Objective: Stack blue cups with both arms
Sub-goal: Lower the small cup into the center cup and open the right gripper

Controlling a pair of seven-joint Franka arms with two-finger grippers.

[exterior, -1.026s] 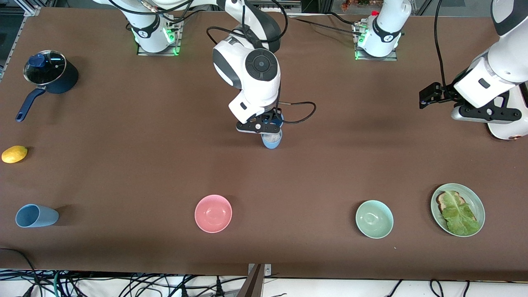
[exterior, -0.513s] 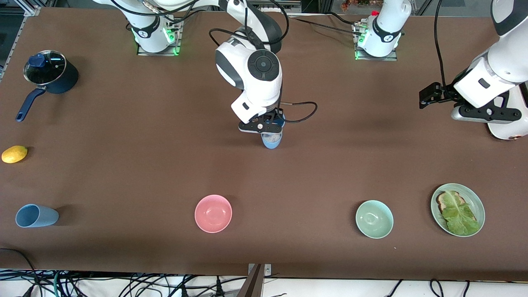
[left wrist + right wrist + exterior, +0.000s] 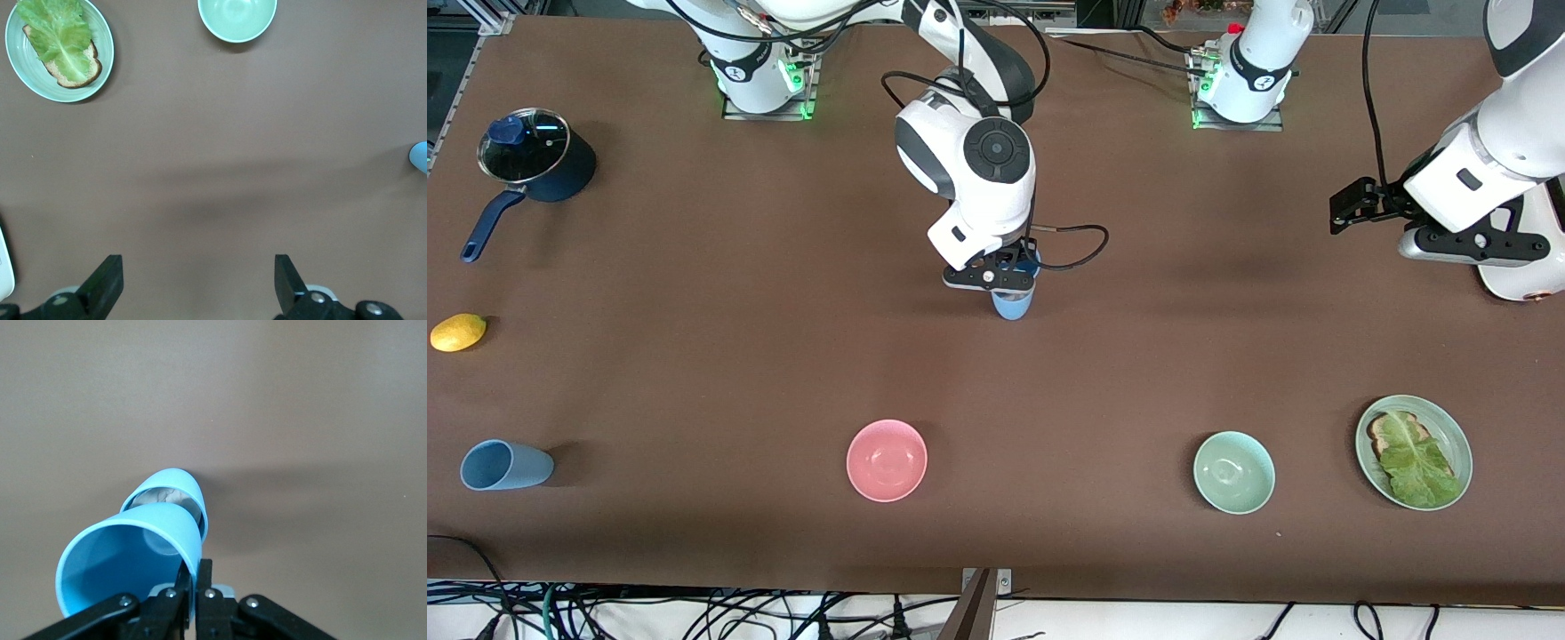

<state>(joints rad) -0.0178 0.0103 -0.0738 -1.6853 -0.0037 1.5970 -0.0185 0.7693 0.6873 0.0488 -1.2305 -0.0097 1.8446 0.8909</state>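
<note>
Blue cup (image 3: 130, 557), pinched by its rim in the right tool (image 3: 996, 277), hangs over a second upright cup (image 3: 175, 495) mid-counter, not yet nested in it. A third cup (image 3: 505, 465) lies tipped near the front camera at the right arm's end, unstacked. Over that counter (image 3: 1227, 311), the left tool (image 3: 193, 287) waits with fingers spread, holding nothing.

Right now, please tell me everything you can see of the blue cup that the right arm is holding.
The held blue cup is a plain light-blue matte tumbler, handleless and slightly tapered, its open mouth showing an empty inside. The right end effector is shut on its rim, one finger inside the wall and one outside. The cup hangs tilted over a second blue cup that stands near the middle of the brown table. Whether the two cups touch cannot be told.
</note>
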